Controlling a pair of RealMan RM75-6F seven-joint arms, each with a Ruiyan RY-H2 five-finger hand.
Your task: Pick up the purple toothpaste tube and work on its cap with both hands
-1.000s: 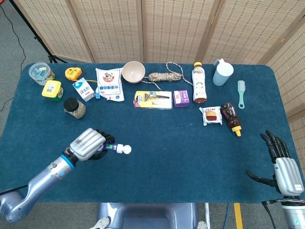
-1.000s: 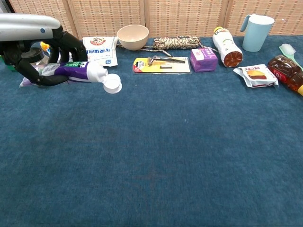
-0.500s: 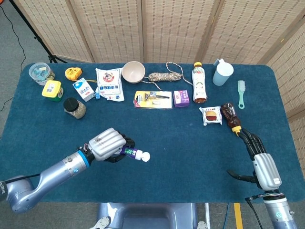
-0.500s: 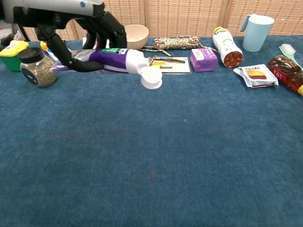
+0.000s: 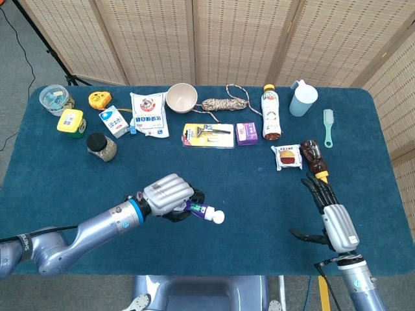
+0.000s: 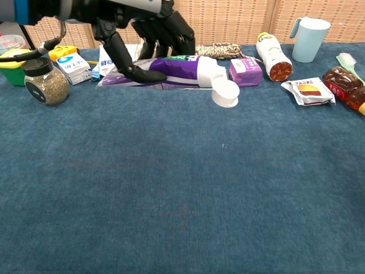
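- Carried further right across the blue table (image 5: 214, 259) since half a second ago: purple toothpaste tube (image 5: 196, 208), then left of centre, now near the middle of the front half.
- Gripped around its body by the left hand (image 5: 170, 194), fingers wrapped over the top and thumb under; seen lifted off the cloth in the chest view (image 6: 171, 71).
- Lying roughly level, long axis running left to right; flat crimped tail toward the robot's left, white cap (image 5: 218, 217) leading toward the right and dipping slightly down.
- Cap end sticking clear of the fingers (image 6: 177, 34), fully exposed in both views (image 6: 226, 93).
- Also shifted inward from the right edge and a little further from the front edge: right hand (image 5: 331, 217), holding nothing, fingers straight and spread, thumb out to the side; well apart from the tube, not visible in the chest view.
- Between the two hands: a broad stretch of bare blue cloth.
- Just beyond the right hand's fingertips: brown squeeze bottle (image 5: 314, 159) and snack packet (image 5: 286, 157), near the right side.
- Along the far edge, well apart from the tube in the head view: spice jar (image 5: 102, 146), razor pack (image 5: 208, 135), purple box (image 5: 246, 133), bowl (image 5: 181, 98), rope (image 5: 225, 102), drink bottle (image 5: 270, 113), blue cup (image 5: 302, 98).
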